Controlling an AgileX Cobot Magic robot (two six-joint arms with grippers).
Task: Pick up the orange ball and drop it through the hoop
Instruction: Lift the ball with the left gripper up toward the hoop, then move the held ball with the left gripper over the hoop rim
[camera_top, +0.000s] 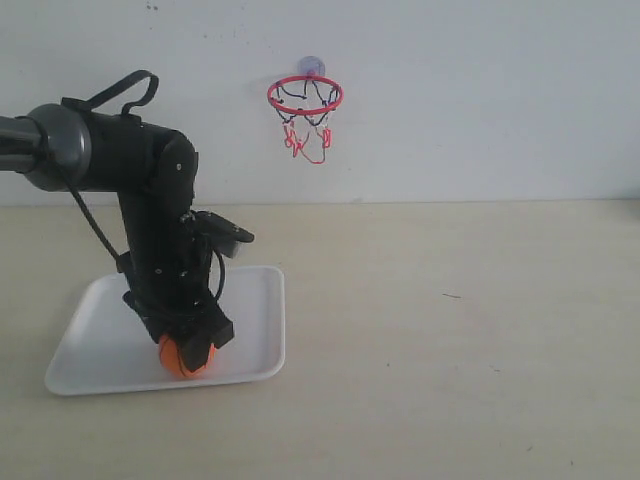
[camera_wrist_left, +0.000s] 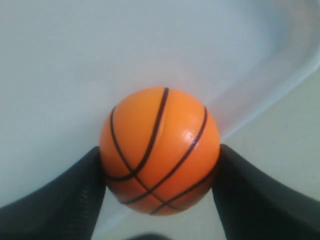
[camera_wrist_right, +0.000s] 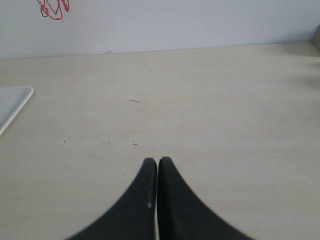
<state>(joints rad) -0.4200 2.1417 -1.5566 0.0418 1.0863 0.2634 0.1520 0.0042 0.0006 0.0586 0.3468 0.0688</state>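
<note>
The orange ball with black seam lines sits low in the white tray, near its front edge. My left gripper reaches down onto it, and in the left wrist view both black fingers press against the sides of the orange ball, so my left gripper is shut on it. The hoop, a red ring with a black and red net, hangs on the back wall by a translucent suction cup. My right gripper is shut and holds nothing, above bare table; it is out of the exterior view.
The white tray's rim runs just beside the ball. A corner of the tray and the net's red strands show in the right wrist view. The pale wooden table stretches to the right of the tray.
</note>
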